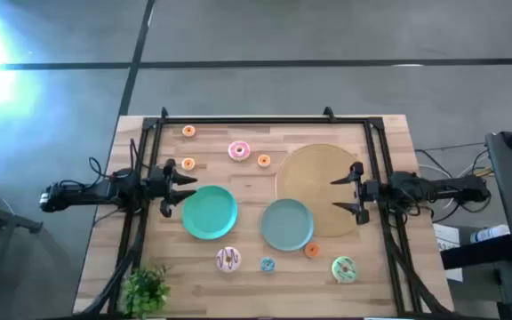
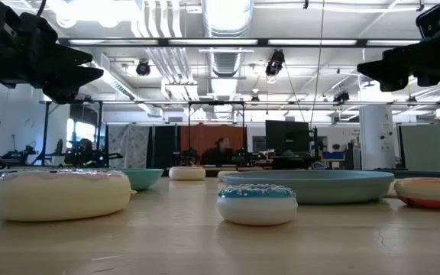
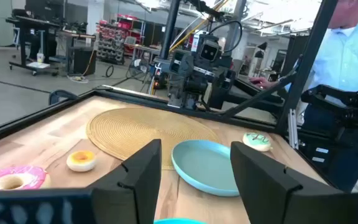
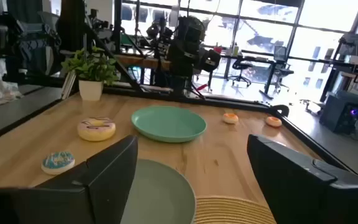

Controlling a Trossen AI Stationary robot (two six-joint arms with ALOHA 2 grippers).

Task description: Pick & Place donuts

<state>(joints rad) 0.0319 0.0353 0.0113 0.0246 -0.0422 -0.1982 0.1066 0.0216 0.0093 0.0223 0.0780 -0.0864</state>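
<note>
Pale wood forms the table (image 1: pixel 256 151), framed by a dark rail. The tan woven disc (image 1: pixel 314 182) serves as landmark. Just left of it, toward the far edge, lie the pink donut (image 1: pixel 239 151) and a tiny orange donut (image 1: pixel 264 161); two further orange donuts (image 1: pixel 188 132) (image 1: pixel 188 164) lie well to the left of those. A blue-green plate (image 1: pixel 288 224) overlaps the disc's near-left edge, and a brighter teal plate (image 1: pixel 210 212) sits well to the disc's left. Along the near edge, nearer than the disc, are a white-brown donut (image 1: pixel 228 260), a small blue donut (image 1: pixel 267 264), a small red-orange donut (image 1: pixel 312 251) just beside the blue-green plate, and a green donut (image 1: pixel 343 269). A small potted plant (image 1: pixel 145 289) stands at the near-left corner, far from the disc.

The left gripper (image 1: pixel 169 188) hovers beside the teal plate, well left of the disc, fingers spread and holding nothing. The right gripper (image 1: pixel 352 193) hovers over the disc's right edge, fingers likewise spread and holding nothing. A person's sleeve (image 3: pixel 353 56) shows beyond the table in the left wrist view.
</note>
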